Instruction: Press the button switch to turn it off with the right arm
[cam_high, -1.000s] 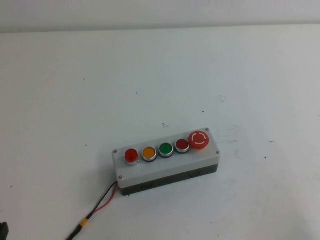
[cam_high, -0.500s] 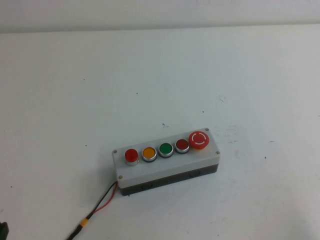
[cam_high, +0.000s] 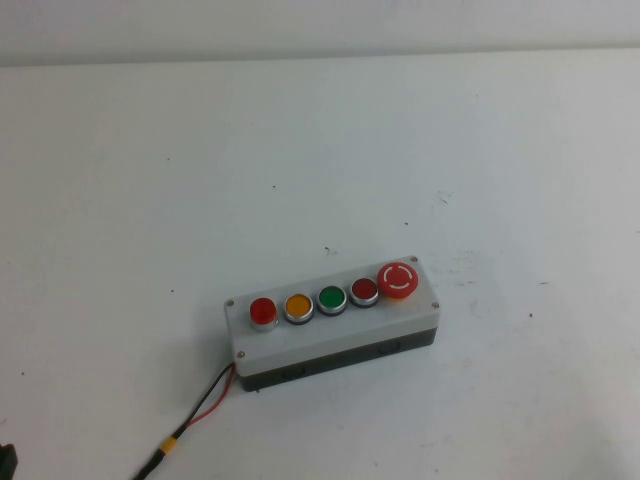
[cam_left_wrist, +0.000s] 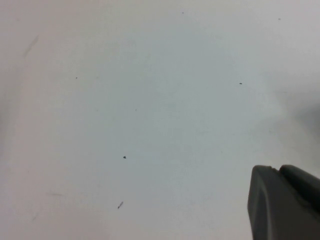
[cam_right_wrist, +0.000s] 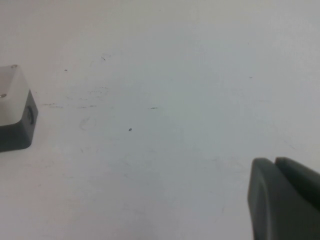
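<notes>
The grey button box (cam_high: 300, 345) lies on the white table in the high view. The button switch (cam_high: 263, 310), small, round and bright red with a silver rim, is at the row's left end, next to the orange button (cam_high: 298, 306). Only the tip of my left gripper shows in the high view, at the bottom left corner. My right gripper (cam_right_wrist: 275, 162) shows only in the right wrist view. Its dark fingers are pressed together, empty, over bare table, well apart from the box's end corner (cam_right_wrist: 12, 100). My left gripper (cam_left_wrist: 276, 170) is shut and empty over bare table in the left wrist view.
On the box follow a green button (cam_high: 332, 298), a darker red button (cam_high: 363, 290) and a large red mushroom button (cam_high: 398, 279). Red and black wires (cam_high: 205, 400) with a yellow band run from the box's left end to the table's front edge.
</notes>
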